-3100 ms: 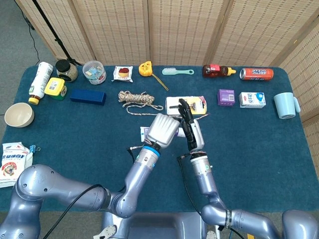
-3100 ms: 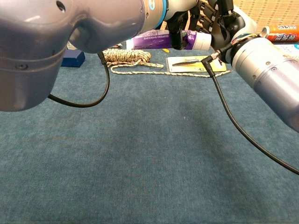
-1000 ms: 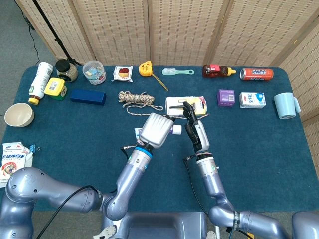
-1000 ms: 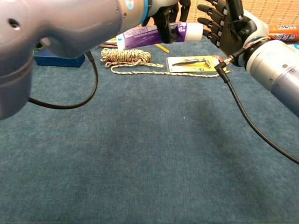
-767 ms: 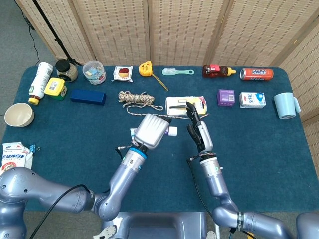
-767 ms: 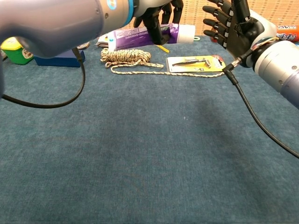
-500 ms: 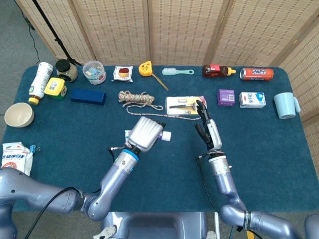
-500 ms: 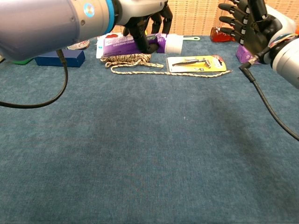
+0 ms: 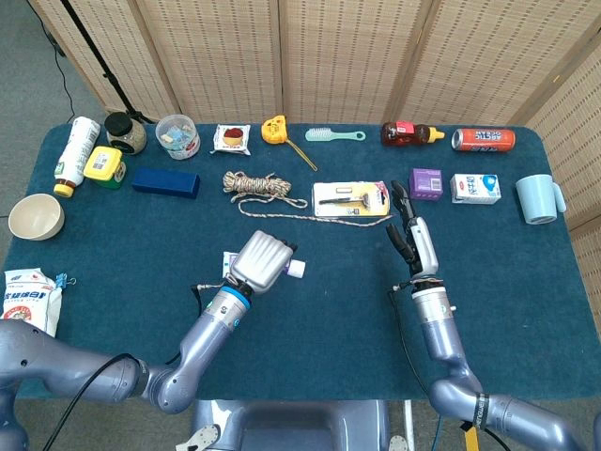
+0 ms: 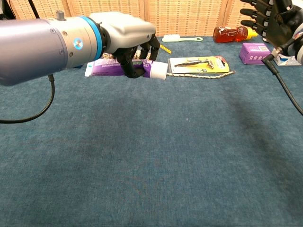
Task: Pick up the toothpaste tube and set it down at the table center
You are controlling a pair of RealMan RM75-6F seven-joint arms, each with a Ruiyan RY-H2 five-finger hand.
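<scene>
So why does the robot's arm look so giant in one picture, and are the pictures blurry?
Chest view: the left hand and its arm sit close to the camera, so they loom large; the toothpaste tube looks sharp. Head view: the same left hand looks small from above, under even light with soft shadows.

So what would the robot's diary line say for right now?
left hand: grips toothpaste tube, lifted off table | right hand: open, holds nothing | tube: not yet set down
</scene>
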